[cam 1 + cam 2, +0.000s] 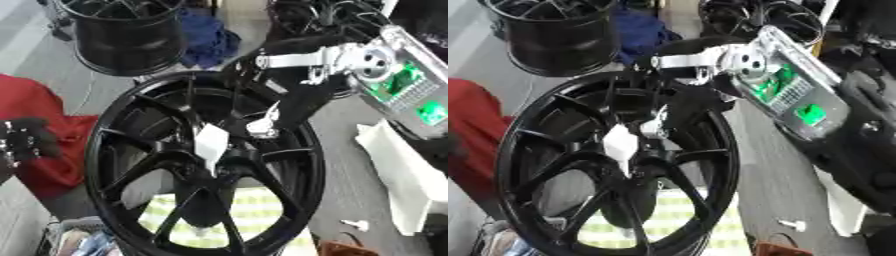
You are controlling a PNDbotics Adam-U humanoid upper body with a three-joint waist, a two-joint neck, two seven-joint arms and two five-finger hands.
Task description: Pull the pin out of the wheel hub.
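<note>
Fingers of the robot's left hand [26, 140] are curling loosely at the left edge, holding nothing, well apart from the large glossy black spoked wheel hub [206, 160] standing tilted at centre. A white tapered pin [210, 145] is sitting at the hub's middle, its long axis running roughly up and down. The right hand [262, 122], far nearer, is reaching down from upper right, fingertips just beside the pin's upper right; whether they are pinching it cannot be told.

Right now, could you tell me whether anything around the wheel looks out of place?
Two things. A white tag-like piece sits at the black wheel's hub, beside the right hand reaching in. A small white part lies loose on the floor to the wheel's right.
</note>
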